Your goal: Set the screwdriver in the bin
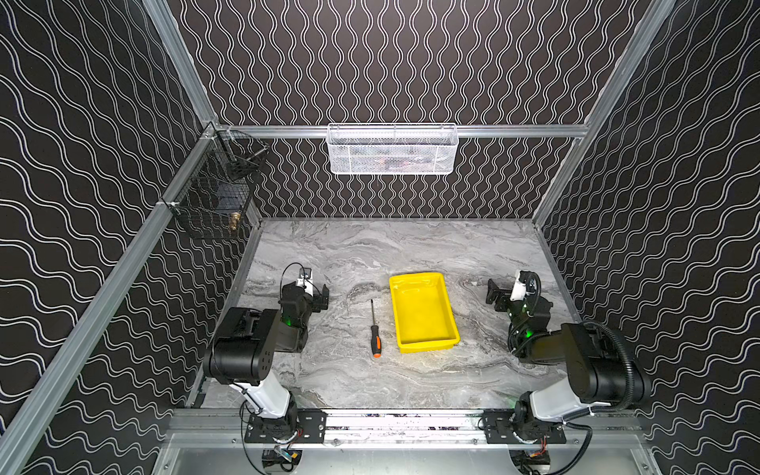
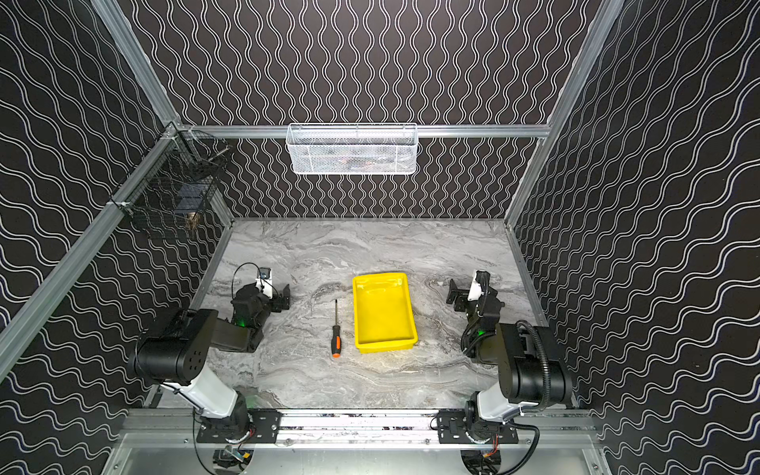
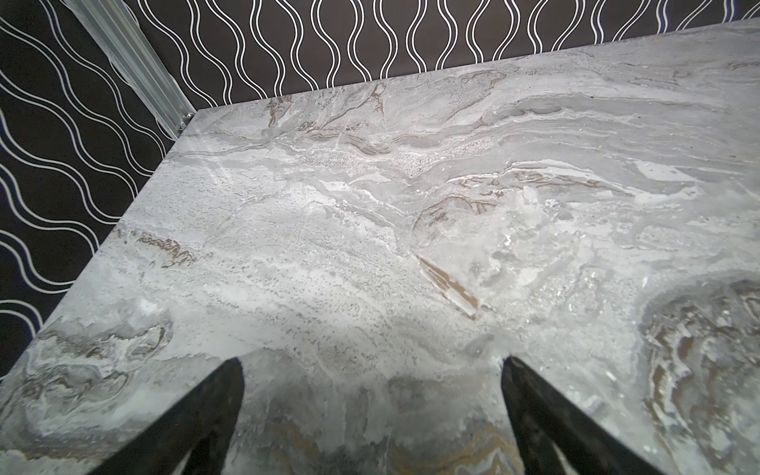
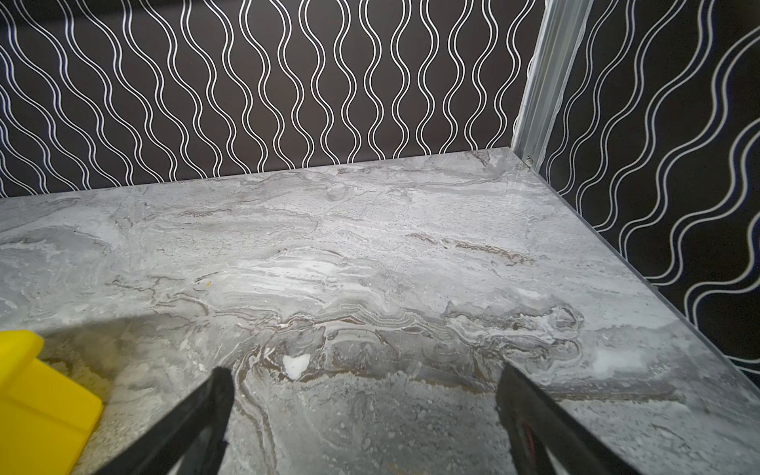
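Observation:
The screwdriver (image 1: 375, 334) (image 2: 336, 335) lies flat on the marble table in both top views, orange butt toward the front, thin shaft pointing back. Just to its right stands the yellow bin (image 1: 423, 346) (image 2: 384, 345), with nothing inside; one corner of the bin (image 4: 37, 395) shows in the right wrist view. My left gripper (image 1: 321, 297) (image 2: 283, 297) (image 3: 372, 364) is open, left of the screwdriver and apart from it, over bare table. My right gripper (image 1: 495, 296) (image 2: 457, 297) (image 4: 364, 374) is open too, right of the bin, with nothing between its fingers.
A white mesh basket (image 1: 392, 149) hangs on the back wall rail. A black wire basket (image 1: 214, 193) hangs at the back left corner. Patterned walls close in the table (image 1: 390, 255) on three sides; the arm bases sit on the front rail.

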You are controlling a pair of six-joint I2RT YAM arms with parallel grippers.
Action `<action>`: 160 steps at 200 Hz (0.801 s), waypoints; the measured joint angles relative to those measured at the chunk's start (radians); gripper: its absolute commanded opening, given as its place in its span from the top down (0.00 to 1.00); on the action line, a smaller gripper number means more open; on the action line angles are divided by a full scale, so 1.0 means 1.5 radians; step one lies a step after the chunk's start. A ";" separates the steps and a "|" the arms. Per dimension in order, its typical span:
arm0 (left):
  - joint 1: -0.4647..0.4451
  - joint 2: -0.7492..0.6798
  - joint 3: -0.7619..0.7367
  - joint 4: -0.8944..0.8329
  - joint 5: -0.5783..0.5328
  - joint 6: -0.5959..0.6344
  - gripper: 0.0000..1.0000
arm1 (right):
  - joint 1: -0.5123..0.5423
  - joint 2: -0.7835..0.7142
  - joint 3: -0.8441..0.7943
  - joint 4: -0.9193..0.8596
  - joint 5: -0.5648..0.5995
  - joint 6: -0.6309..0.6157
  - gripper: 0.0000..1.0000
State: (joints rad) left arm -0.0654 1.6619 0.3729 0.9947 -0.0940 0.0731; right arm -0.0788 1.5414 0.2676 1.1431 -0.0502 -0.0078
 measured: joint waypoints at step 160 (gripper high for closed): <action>-0.044 -0.249 0.269 -0.437 -0.202 -0.109 0.01 | -0.002 -0.217 0.153 -0.348 0.008 0.084 0.00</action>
State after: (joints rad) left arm -0.1314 1.2884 0.7757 0.3389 -0.3977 -0.0902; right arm -0.0822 1.2152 0.4973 0.6212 -0.0383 0.1184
